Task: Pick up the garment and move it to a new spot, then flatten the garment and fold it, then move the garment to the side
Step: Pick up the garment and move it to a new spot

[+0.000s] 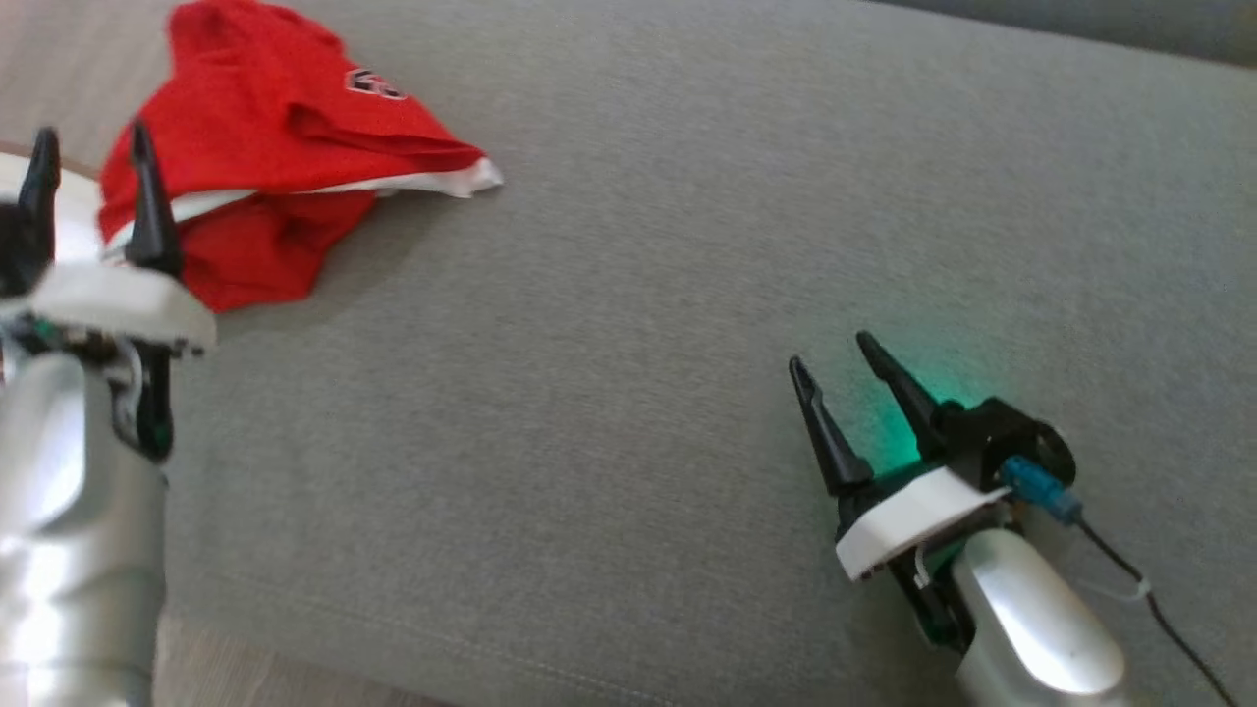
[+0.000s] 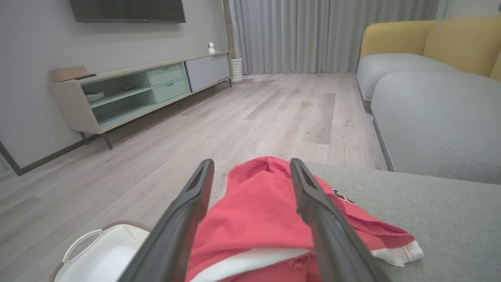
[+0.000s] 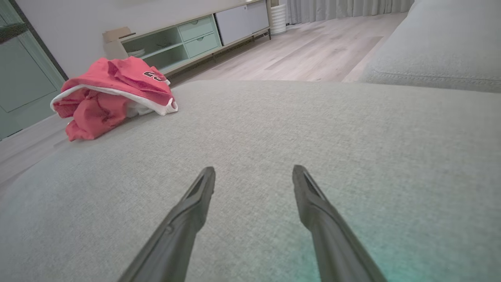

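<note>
A crumpled red garment with white trim and a dark printed emblem lies bunched at the far left corner of the grey cushion. My left gripper hovers at its near left edge, open, fingers spread with nothing between them. From the left wrist the garment sits just beyond and between the two fingers. My right gripper rests open low over the bare cushion at the lower right, far from the cloth. From the right wrist the garment is a heap at the upper left.
The cushion's left edge drops to a pale wood floor. A white basket stands on the floor beside that edge. A low TV cabinet lines the wall, and a grey and yellow sofa lies beyond.
</note>
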Available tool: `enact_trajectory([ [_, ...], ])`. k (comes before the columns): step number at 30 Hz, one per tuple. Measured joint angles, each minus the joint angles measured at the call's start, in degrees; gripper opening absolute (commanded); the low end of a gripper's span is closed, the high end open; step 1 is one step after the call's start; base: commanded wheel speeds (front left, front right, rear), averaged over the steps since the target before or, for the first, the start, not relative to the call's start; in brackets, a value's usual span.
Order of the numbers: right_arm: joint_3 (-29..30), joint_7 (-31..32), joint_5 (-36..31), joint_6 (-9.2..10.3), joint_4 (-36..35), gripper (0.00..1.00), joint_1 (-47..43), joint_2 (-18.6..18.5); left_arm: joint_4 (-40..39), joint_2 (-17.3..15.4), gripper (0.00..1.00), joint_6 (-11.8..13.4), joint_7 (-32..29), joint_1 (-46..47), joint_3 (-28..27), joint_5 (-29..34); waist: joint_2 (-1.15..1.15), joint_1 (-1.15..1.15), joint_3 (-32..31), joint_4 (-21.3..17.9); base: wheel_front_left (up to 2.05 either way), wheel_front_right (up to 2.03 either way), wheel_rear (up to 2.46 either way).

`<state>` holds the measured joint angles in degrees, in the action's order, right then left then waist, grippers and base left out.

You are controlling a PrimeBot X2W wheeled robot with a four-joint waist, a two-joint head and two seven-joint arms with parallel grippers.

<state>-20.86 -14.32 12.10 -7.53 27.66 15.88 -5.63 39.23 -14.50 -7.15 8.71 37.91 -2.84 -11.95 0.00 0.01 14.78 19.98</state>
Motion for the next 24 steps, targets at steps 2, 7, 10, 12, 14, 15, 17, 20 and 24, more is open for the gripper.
enact_trajectory([
  [2,-0.37,0.00,0.00,0.00,-0.82,1.00,0.70,-0.42,2.61,-1.12,1.00,-0.24,-1.45,2.97,2.25,-0.35,0.00,0.00,0.79,-1.19,0.00,0.00,0.00],
  [7,-1.14,-0.04,-0.10,0.00,-2.38,1.00,2.30,-0.75,9.82,-3.91,1.00,-0.43,-5.33,7.47,5.61,-3.57,0.00,0.00,2.89,-4.36,0.00,0.00,0.00],
  [10,-1.36,-0.04,-0.10,0.00,-3.38,1.00,3.57,-0.98,14.48,-5.63,1.00,-0.43,-7.03,9.00,5.59,-4.19,0.00,0.00,4.37,-6.20,0.00,0.00,0.00],
  [12,-1.49,-0.04,-0.10,0.00,-3.69,1.00,4.43,-1.26,17.42,-6.13,1.00,0.13,-7.71,9.60,5.20,-4.31,0.00,0.00,5.26,-7.44,0.00,0.00,0.00],
  [14,-1.34,-0.04,-0.10,0.00,-3.83,1.00,4.93,-1.72,19.86,-6.21,1.00,0.16,-8.22,9.94,5.09,-4.68,0.00,0.00,6.00,-8.58,0.00,0.00,0.00],
  [15,-1.19,-0.04,-0.10,0.00,-3.81,1.00,4.91,-2.00,20.98,-6.20,1.00,0.23,-8.31,9.96,5.03,-4.87,0.00,0.00,6.31,-9.09,0.00,0.00,0.00],
  [17,-0.77,-0.04,-0.10,0.00,-3.66,1.00,4.71,-2.47,22.94,-6.10,1.00,0.37,-9.15,10.04,5.09,-4.88,0.00,0.00,6.81,-9.79,0.00,0.00,0.00],
  [20,-0.56,-0.04,-0.09,0.00,-3.46,1.00,4.65,-2.66,25.43,-6.11,0.00,0.90,-9.70,10.23,5.05,-5.26,0.00,0.00,6.89,-10.23,0.00,0.00,0.00],
  [24,-0.24,-0.05,-0.09,0.00,-2.89,1.00,4.63,-2.37,26.58,-6.56,0.00,0.91,-8.46,11.28,5.23,-5.25,0.00,0.00,6.11,-10.35,0.00,0.00,0.00],
])
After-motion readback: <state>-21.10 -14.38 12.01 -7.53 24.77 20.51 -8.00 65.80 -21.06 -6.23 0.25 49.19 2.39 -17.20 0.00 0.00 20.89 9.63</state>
